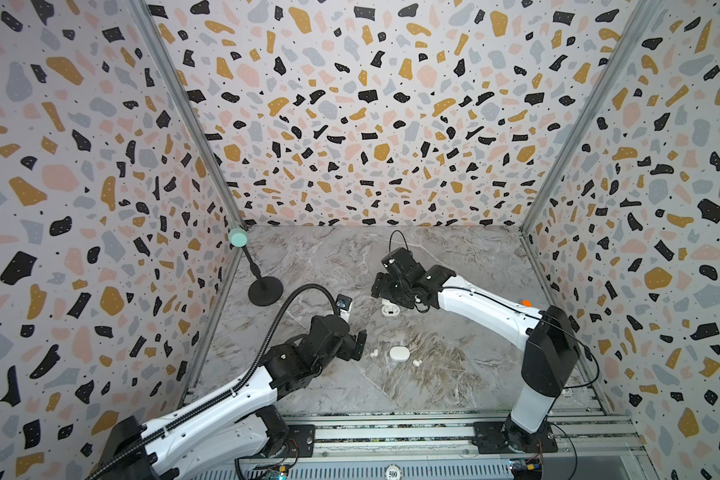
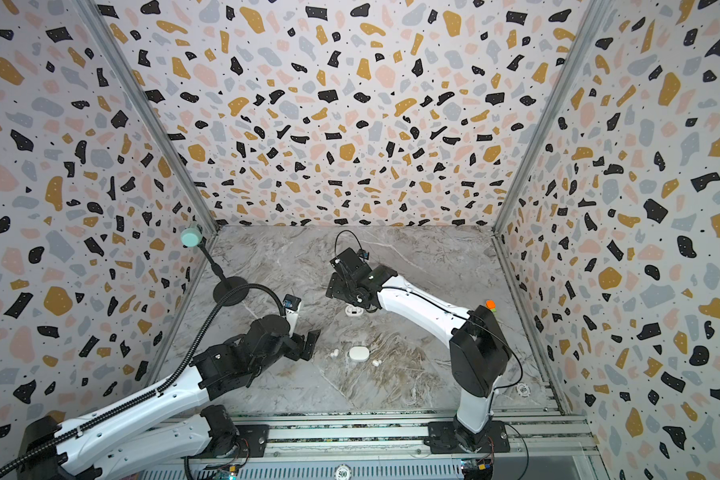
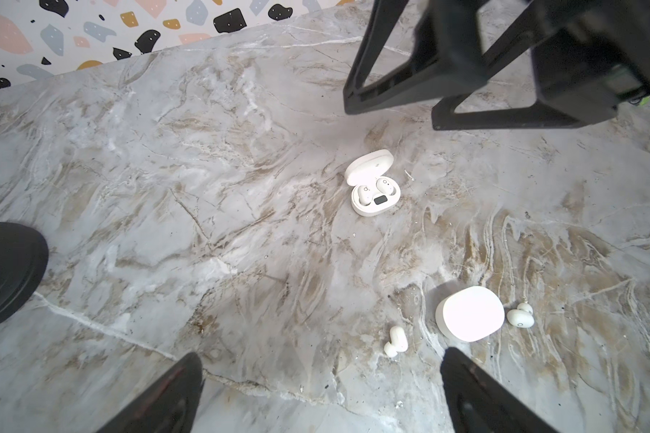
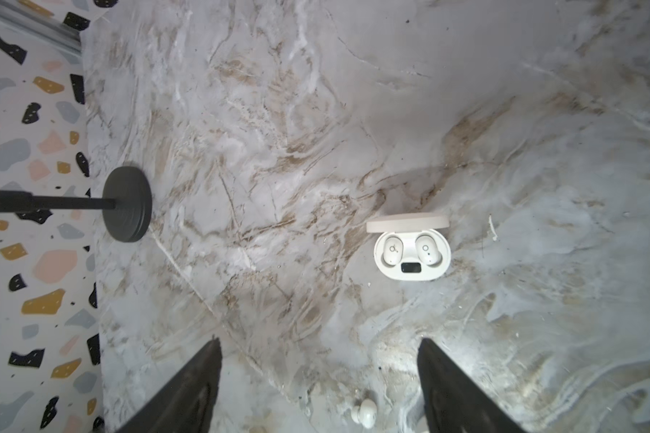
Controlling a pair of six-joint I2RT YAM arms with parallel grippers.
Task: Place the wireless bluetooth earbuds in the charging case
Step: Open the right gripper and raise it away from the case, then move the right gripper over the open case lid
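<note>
Hovering above the marble tabletop (image 4: 278, 150), my right pincer (image 4: 320, 341) is released, fingers spread wide with nothing between them. Close by it sits the open charging case (image 4: 428, 274), lid raised, with two white earbuds (image 4: 393, 251) seated side by side inside. My left pincer (image 3: 321, 352) is likewise released and empty. Near it lies a closed case (image 3: 470, 314), with a loose earbud (image 3: 394, 341) near one side and another loose earbud (image 3: 520, 314) just beside the opposite side.

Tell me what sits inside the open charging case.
Inside the open charging case, two earbuds sit side by side in their wells, with a small dark window beside them. The wells' floors are covered by the buds.
</note>
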